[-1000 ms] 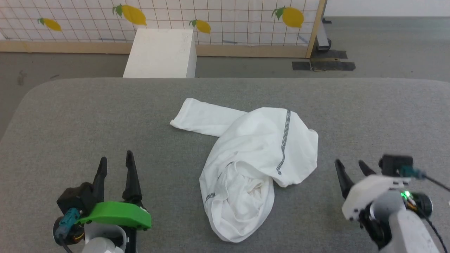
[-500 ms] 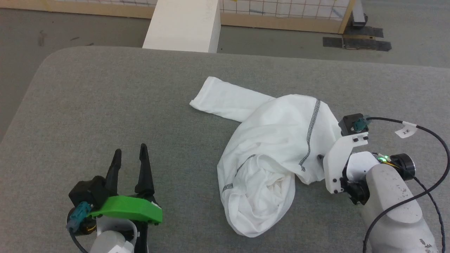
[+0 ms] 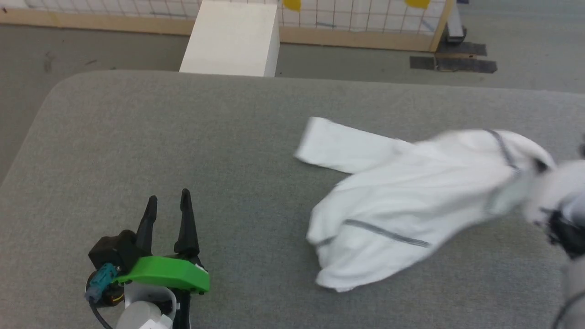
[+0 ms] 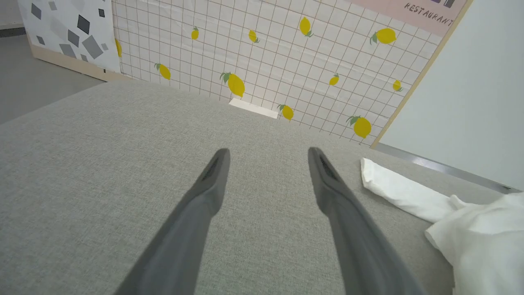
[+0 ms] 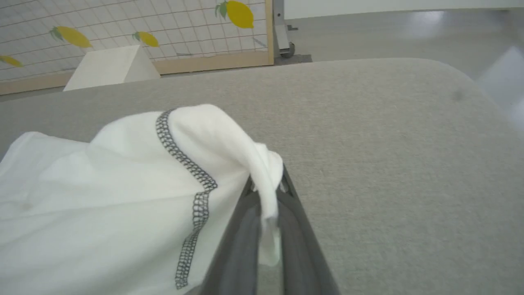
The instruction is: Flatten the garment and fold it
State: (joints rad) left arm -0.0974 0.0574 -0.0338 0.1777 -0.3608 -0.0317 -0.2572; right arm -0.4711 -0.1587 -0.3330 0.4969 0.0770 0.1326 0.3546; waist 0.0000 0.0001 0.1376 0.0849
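Garment: the white garment (image 3: 402, 210) lies on the right half of the grey bench (image 3: 183, 128). It is stretched out long toward the right side and looks blurry in the head view.
Sleeve: one sleeve (image 3: 338, 144) sticks out flat toward the left.
Seam: a dark zigzag seam (image 5: 180, 155) runs over the raised hump of cloth just beside the jaws.
Right gripper: the right gripper (image 5: 267, 186) has its jaws pressed together. They pinch a small fold at the garment's right end, a bit above the bench.
Left gripper: the left gripper (image 3: 168, 196) sits at the near left of the bench, well apart from the garment. Its jaws are spread wide and hold nothing.
Done: I think only the first grab is made. The cloth is drawn out but bunched and doubled over.
Left to do: spread it flat, smooth the body and sleeves, then make every fold. That is most of the job.
Containers: a white box (image 3: 231, 39) stands on the floor behind the bench. It looks shut all round, so I cannot tell what is inside. The garment is in no container.
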